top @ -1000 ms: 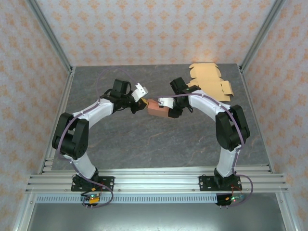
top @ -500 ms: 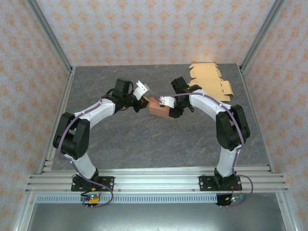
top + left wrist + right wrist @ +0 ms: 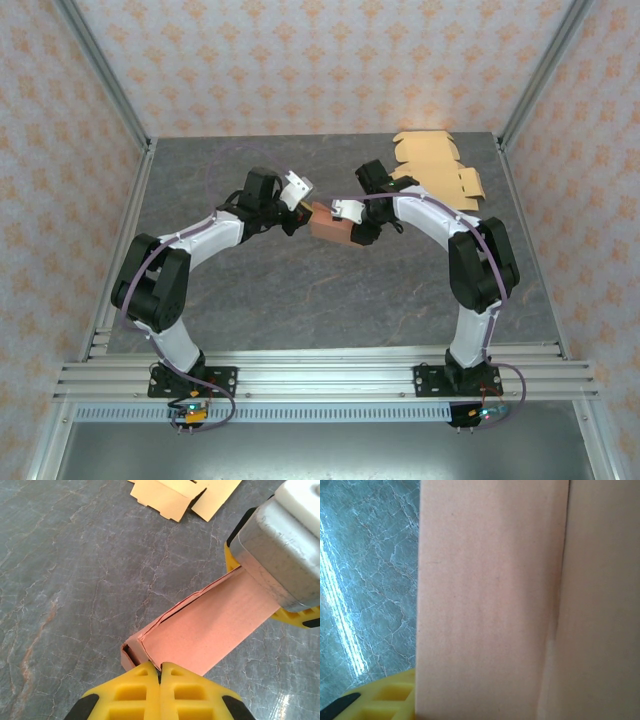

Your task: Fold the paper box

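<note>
The pinkish-brown paper box [image 3: 328, 224] is mid-table, a little toward the far side, between the two arms. The right gripper [image 3: 350, 227] is clamped on its right end. The left wrist view shows what the overhead view hides: a yellow finger on each side of the box. The left gripper [image 3: 160, 672] has its tips pressed together against the box's left end, where a side wall gapes along the seam. From the right wrist we see a plain box panel close up, with one yellow finger [image 3: 385, 700] beside it. The grey marbled tabletop [image 3: 300, 290] carries flat tan cardboard blanks [image 3: 436, 166] at its far right.
</note>
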`<move>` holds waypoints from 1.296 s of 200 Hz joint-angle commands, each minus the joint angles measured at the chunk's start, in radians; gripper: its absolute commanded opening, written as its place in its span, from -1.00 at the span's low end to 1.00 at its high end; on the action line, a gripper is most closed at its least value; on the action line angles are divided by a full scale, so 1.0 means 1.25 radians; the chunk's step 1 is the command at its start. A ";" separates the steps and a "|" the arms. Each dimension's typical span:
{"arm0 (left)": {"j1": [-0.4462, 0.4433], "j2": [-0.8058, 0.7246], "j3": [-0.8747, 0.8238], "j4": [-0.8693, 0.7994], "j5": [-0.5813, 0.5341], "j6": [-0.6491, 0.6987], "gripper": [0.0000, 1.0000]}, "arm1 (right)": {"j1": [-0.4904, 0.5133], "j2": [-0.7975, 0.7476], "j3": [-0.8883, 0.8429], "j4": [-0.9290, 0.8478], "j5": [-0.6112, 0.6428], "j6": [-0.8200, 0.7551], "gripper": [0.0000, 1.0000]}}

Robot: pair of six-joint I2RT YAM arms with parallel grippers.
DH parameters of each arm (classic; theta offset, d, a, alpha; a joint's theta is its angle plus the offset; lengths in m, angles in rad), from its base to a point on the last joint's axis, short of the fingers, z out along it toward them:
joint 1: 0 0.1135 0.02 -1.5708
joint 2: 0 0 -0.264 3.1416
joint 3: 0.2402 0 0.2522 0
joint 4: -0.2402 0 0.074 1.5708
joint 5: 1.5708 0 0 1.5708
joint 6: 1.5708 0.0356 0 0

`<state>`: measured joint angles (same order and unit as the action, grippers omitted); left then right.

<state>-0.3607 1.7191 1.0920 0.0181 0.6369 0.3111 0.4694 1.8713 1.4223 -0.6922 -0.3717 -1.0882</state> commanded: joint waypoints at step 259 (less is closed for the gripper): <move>-0.055 0.009 -0.016 -0.015 -0.172 -0.111 -1.00 | 0.006 -0.043 -0.046 0.109 -0.085 0.174 0.19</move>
<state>-0.4076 1.6993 1.0615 0.0216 0.4709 0.2367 0.4702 1.8786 1.4101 -0.6449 -0.4049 -0.9668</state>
